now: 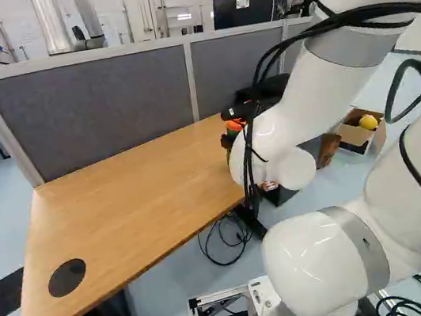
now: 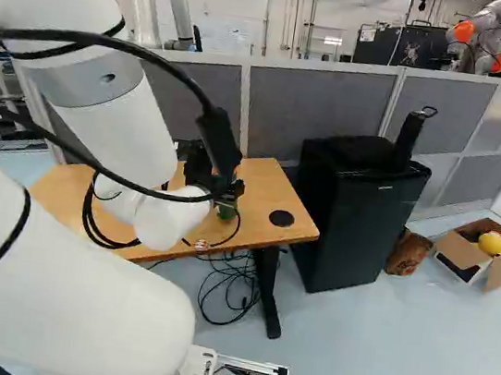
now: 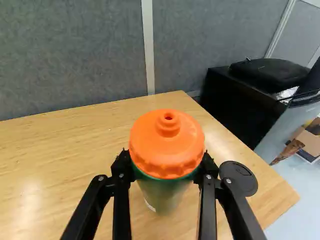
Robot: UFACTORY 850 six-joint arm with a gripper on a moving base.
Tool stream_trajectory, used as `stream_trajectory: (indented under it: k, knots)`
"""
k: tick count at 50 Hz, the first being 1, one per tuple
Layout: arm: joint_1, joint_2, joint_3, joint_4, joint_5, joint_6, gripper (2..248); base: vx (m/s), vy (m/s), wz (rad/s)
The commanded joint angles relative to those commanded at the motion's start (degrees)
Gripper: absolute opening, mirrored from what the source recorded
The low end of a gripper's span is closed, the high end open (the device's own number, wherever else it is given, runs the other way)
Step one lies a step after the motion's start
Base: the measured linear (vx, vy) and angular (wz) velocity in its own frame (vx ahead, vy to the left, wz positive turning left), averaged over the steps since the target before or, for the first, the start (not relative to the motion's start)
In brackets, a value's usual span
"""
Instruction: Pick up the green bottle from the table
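Green bottle (image 3: 168, 145) with an orange lid is clamped in my tool (image 2: 229, 190) over the bench (image 3: 65, 150).
Its two fingers press the sides; I cannot tell whether its base touches wood. With twelve straight ahead, a black disc (image 3: 239, 178) sits near three o'clock, a black cabinet (image 2: 358, 221) at two, a grey partition (image 3: 75, 55) at twelve.
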Motion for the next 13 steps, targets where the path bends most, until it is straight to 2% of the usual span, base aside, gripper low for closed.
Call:
stream_trajectory:
  k: [13]
  knots:
    - [0.0,0.0,0.0,0.0,0.0,0.0,19,0.0,0.0,0.0]
